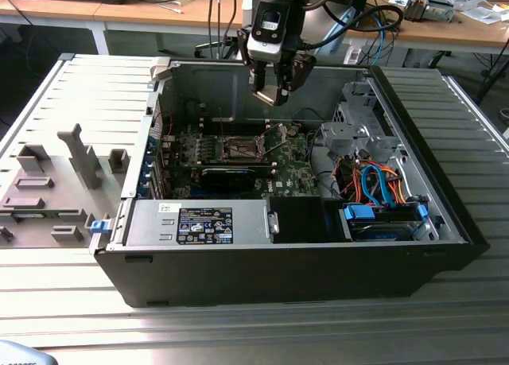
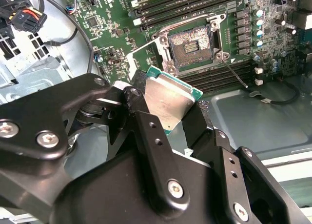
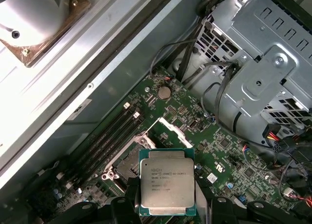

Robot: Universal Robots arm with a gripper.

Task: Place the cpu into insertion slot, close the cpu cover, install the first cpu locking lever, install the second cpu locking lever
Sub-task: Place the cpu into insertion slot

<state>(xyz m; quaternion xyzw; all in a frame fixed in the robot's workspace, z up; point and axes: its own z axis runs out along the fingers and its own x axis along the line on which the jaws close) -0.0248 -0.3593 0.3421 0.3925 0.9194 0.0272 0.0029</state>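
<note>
Well, the tool [image 2: 165, 109] is clenched on the cpu [image 3: 166, 182], pinching it by two opposite edges with the silver lid in plain sight in both wrist views. It hangs high inside the open computer case [image 1: 318, 254] on the bench [image 1: 238, 333], well above the green motherboard [image 2: 122, 19]. The insertion slot [image 2: 191, 44] lies bare below, dark centre showing. What I take for the cpu cover [image 3: 171, 127] stands swung up at the slot's edge, so the way down looks free.

To my eye this is the carrying part of the placing, with nothing seated yet. Doing it well means squaring the chip's edges to the silver rim while there is height to spare. It should then come down level and straight, never slid across the contacts. In the second wrist view the chip looks tilted, so it wants levelling
</note>
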